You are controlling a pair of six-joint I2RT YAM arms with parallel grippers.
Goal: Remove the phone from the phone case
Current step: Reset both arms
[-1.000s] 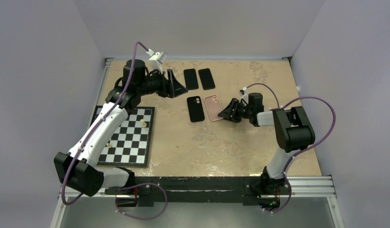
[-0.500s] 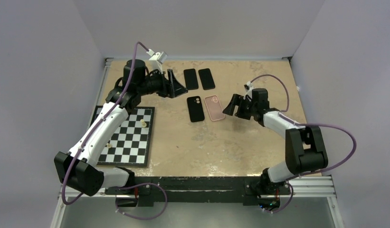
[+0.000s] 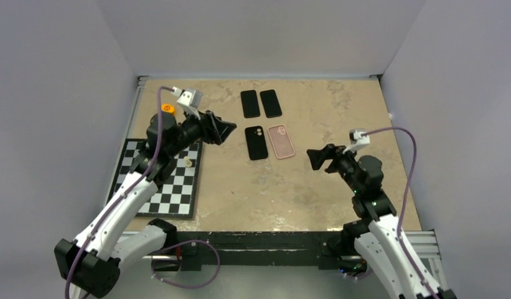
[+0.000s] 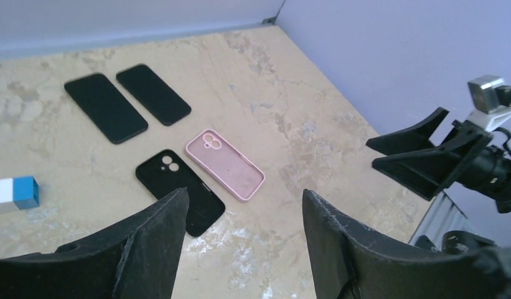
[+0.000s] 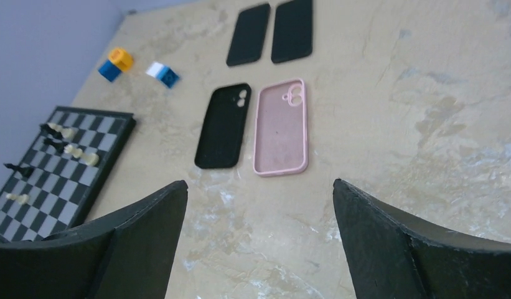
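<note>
Two bare black phones (image 3: 249, 103) (image 3: 271, 103) lie side by side at the back of the table. In front of them lie a black phone case (image 3: 256, 142) and a pink phone case (image 3: 281, 141), both flat with the table showing through their camera cutouts. My left gripper (image 3: 226, 132) hovers open just left of the black case (image 4: 172, 177), holding nothing. To the right of the pink case (image 5: 279, 128), and nearer than it, my right gripper (image 3: 312, 159) stands open and empty. Neither gripper touches a case or a phone.
A chessboard (image 3: 159, 180) with a few pieces lies at the left under the left arm. An orange block (image 3: 168, 108) sits behind it, and a blue-and-white block (image 5: 162, 71) lies beside that. Grey walls close in the back and both sides.
My right gripper has let go near the pink case, opened wide and risen away to the right. The left arm has shifted slightly to the left.
</note>
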